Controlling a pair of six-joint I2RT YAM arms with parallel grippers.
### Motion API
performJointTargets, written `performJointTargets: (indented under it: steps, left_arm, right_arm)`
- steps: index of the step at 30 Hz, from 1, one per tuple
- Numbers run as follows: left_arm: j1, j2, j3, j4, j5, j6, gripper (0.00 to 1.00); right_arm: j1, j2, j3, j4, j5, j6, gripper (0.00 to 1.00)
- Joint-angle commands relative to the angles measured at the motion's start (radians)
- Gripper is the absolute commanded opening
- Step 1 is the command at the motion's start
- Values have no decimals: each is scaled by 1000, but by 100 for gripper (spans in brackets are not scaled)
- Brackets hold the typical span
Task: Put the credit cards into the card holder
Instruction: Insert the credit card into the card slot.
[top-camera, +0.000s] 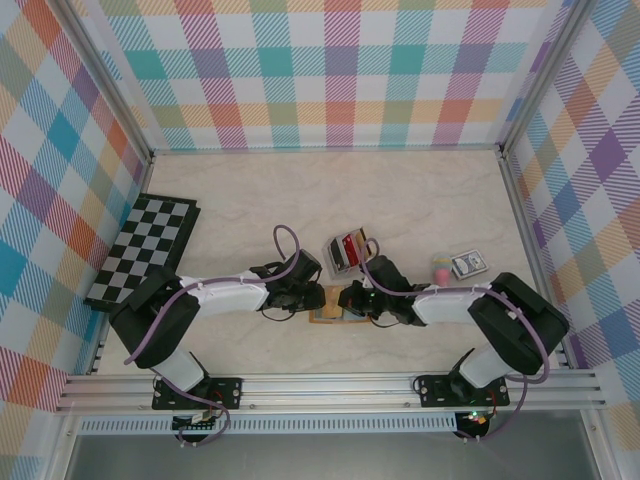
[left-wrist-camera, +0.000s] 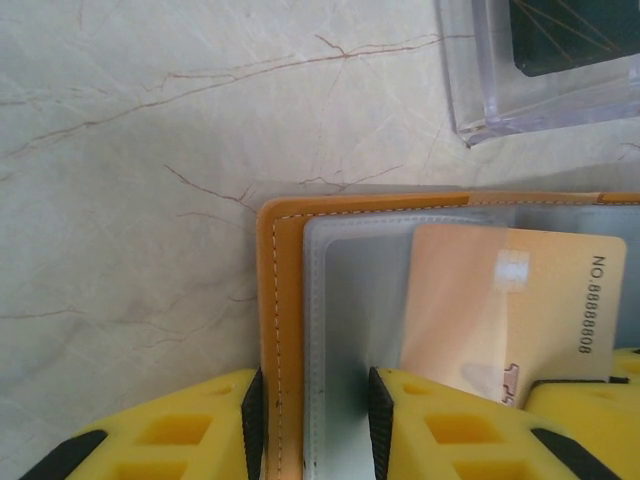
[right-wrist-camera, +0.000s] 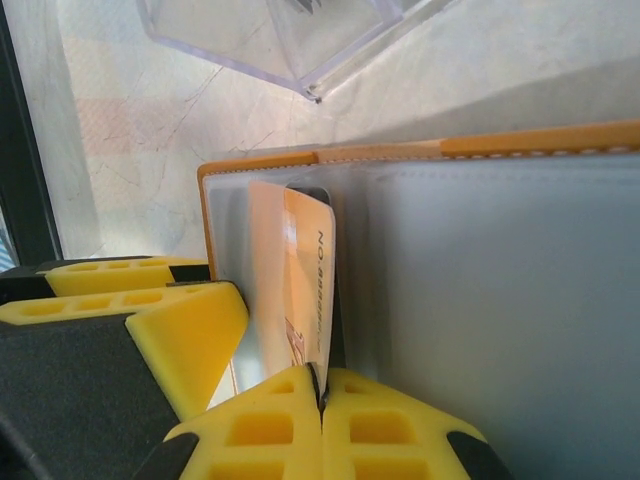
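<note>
Card holder (top-camera: 333, 306) (left-wrist-camera: 276, 340) (right-wrist-camera: 500, 141) lies open and flat on the table (top-camera: 420, 200), centre-front between the two grippers, orange border and clear sleeves facing up; chessboard (top-camera: 140, 250) at far left, well apart; left gripper (top-camera: 312, 297) (left-wrist-camera: 316, 420) at the holder's left end, fingers part-open astride the orange border and the first strip of clear sleeve; can't tell whether they clamp it or just pin it down; orange card (left-wrist-camera: 510, 310) (right-wrist-camera: 300, 270) mid-holder, tilted up on edge, one end looks tucked under a clear sleeve; right gripper (top-camera: 355, 300) (right-wrist-camera: 322, 395) at the holder's middle, fingers closed tight on that card's near edge; clear plastic rack (top-camera: 345, 262) (left-wrist-camera: 540, 95) (right-wrist-camera: 290, 45) just behind the holder, red cards (top-camera: 352, 243) standing in it; pink cylinder (top-camera: 440, 268) further right, just beside a small dark box (top-camera: 468, 263).
</note>
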Motion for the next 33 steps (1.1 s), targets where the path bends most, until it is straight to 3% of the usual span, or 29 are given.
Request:
performJointTargets:
  steps: [1, 7, 17, 23, 33]
  left_arm:
    - [-8, 29, -26, 19, 45, -3, 33]
    - [-8, 34, -17, 13, 43, 3, 33]
    - [-7, 14, -21, -7, 10, 12, 34]
    - [8, -23, -40, 24, 16, -4, 35]
    - [39, -12, -60, 100, 78, -7, 22]
  right_arm:
    - [12, 53, 32, -19, -12, -19, 6]
    - [12, 94, 83, -65, -62, -63, 10]
    - [-17, 11, 123, -320, 44, -152, 26]
    - [-25, 38, 167, -343, 46, -182, 25]
    - [-40, 126, 223, -308, -7, -215, 12]
